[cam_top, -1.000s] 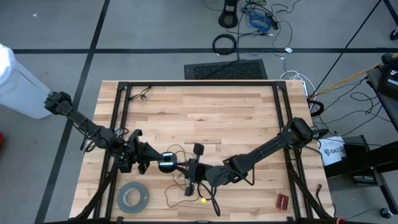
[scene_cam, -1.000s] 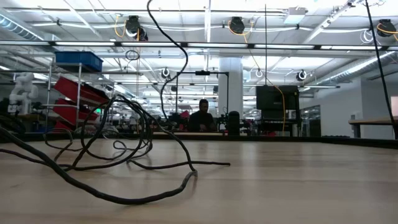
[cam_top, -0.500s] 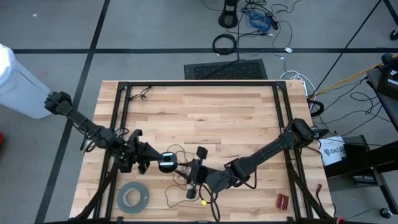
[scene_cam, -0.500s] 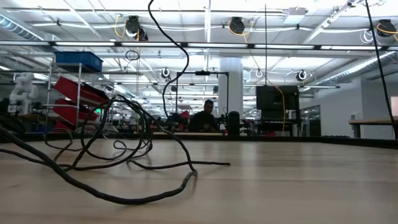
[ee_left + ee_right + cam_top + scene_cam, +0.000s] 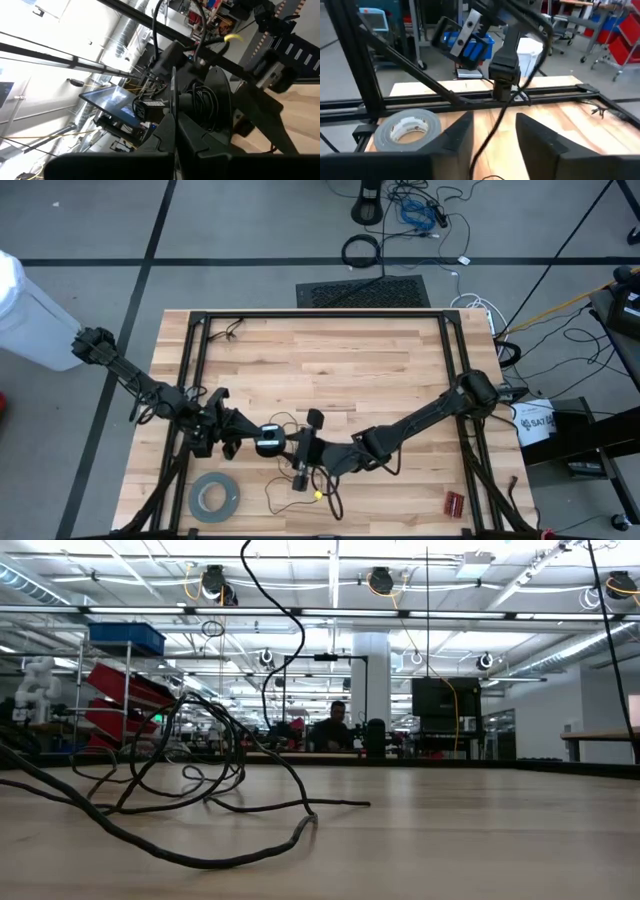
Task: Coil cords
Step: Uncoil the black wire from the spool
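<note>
**Wood table, both arms near its front edge**

Wood table (image 5: pixel 330 360) carries everything. Two dark arms meet near its front edge. The left gripper (image 5: pixel 262 442) is clamped on the small black disc (image 5: pixel 267 443), wire wound on it in the left wrist view. The right gripper (image 5: pixel 304 452) sits just beside the disc, fingers (image 5: pixel 457 135) apart, a strand running between them. A grey tape roll (image 5: pixel 214 497) lies near the front left. Thin wire (image 5: pixel 285 420) loops loosely below the disc and the right gripper.
</note>
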{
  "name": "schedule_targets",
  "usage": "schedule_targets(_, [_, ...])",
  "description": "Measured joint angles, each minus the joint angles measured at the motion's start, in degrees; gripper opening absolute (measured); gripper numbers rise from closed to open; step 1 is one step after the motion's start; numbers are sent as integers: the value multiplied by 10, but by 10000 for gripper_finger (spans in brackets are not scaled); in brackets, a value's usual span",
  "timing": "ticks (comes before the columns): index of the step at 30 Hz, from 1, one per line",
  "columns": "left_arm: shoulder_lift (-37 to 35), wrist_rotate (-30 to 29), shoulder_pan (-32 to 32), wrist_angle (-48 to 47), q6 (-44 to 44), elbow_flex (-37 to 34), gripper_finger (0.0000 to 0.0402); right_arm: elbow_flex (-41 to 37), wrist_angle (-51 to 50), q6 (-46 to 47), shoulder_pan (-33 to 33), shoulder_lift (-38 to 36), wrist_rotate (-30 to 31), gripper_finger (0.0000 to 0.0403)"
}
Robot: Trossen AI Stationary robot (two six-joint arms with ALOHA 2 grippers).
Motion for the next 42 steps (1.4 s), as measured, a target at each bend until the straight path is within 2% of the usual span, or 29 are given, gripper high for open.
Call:
schedule_targets(6, [0,-9,0,0,0,0,1,0,-1,-6,16,-12,6,28])
schedule_targets(8, [0,-10,0,-1,0,0,1,0,-7,-7,21,-12,15,8])
schedule_targets(17, [0,-30,0,-2,1,0,1,0,-46,-6,68,-47,109,2])
schedule_targets(20, [0,-45,0,-2,2,0,1,0,-42,-15,82,-61,109,1])
schedule_targets(23, [0,-80,0,0,15,0,1,0,-27,-28,89,-63,99,1])
schedule_targets(27, [0,-127,0,7,29,0,1,0,22,-44,84,-55,45,1])
schedule_targets(32, [0,-158,0,24,31,0,1,0,64,-51,70,-35,-6,0])
schedule_targets(37, [1,-155,0,51,26,0,1,0,81,-43,47,-11,-14,0])
schedule_targets(42, [5,-104,0,71,-2,0,1,-1,134,-71,10,6,-15,0])
